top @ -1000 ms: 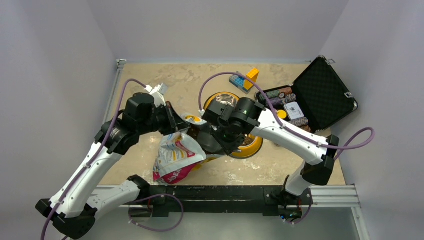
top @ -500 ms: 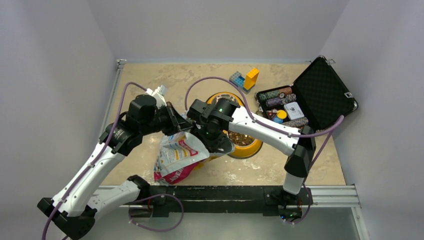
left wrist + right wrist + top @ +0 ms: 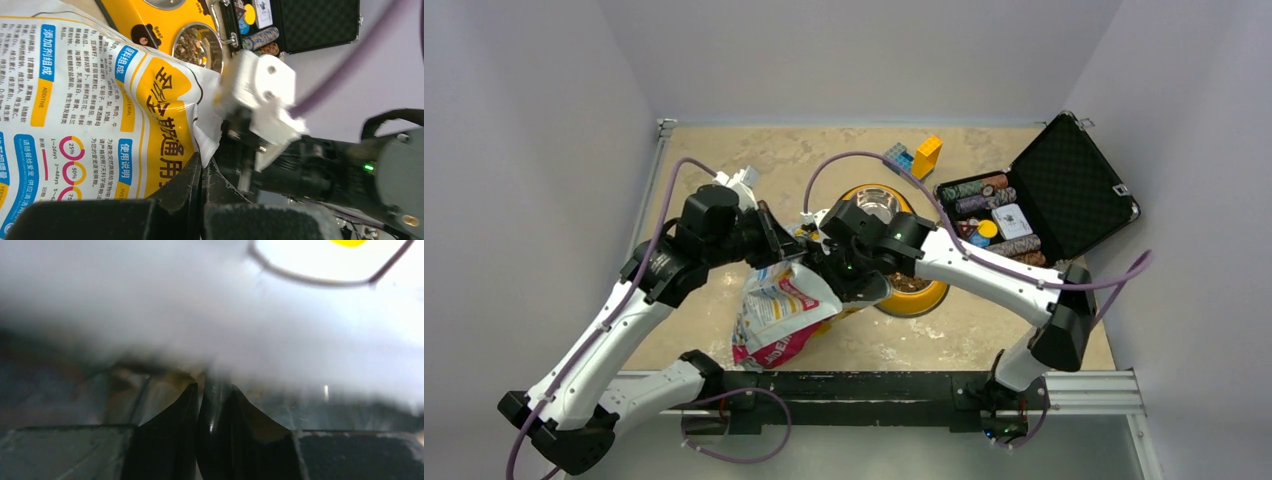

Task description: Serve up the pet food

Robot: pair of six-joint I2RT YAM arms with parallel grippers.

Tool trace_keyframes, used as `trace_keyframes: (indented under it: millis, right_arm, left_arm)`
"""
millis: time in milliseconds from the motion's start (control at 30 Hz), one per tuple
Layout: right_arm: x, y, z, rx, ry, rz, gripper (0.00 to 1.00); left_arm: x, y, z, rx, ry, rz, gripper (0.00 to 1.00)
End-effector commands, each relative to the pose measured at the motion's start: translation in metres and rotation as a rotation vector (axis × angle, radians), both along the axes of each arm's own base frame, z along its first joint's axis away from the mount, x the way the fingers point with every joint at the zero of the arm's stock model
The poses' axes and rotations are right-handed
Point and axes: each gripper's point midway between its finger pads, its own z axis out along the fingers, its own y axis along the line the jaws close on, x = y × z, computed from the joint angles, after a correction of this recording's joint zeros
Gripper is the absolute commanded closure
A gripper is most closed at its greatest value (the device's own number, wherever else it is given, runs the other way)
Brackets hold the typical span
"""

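Left tool (image 3: pixel 202 172) is clamped on the bag (image 3: pixel 90 90) edge, right tool (image 3: pixel 212 395) holds a scoop, some kibble (image 3: pixel 192 47) sits in the feeder (image 3: pixel 150 20) at upper centre of the left wrist view; a hard pull could tear the bag or slip a grip, spilling onto the bench (image 3: pixel 724 150).

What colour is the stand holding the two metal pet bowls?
The stand is yellow-orange, clearest in left wrist view.

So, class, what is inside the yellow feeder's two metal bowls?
The near bowl holds brown kibble, partly covered by the right arm. The far bowl looks empty, though its near edge is hidden.
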Motion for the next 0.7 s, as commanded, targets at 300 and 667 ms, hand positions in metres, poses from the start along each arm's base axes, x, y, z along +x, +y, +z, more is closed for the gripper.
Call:
trace_keyframes:
  millis: [300,667]
  right_arm:
    - [-0.02,0.0,0.097,0.4,-0.154,0.05,1.0]
    - [-0.039,-0.028,0.097,0.463,-0.08,-0.053,1.0]
  left_arm:
    - [-0.012,0.042,0.076,0.008,-0.284,0.093,1.0]
    - [-0.022,0.076,0.087,0.094,-0.344,0.166,1.0]
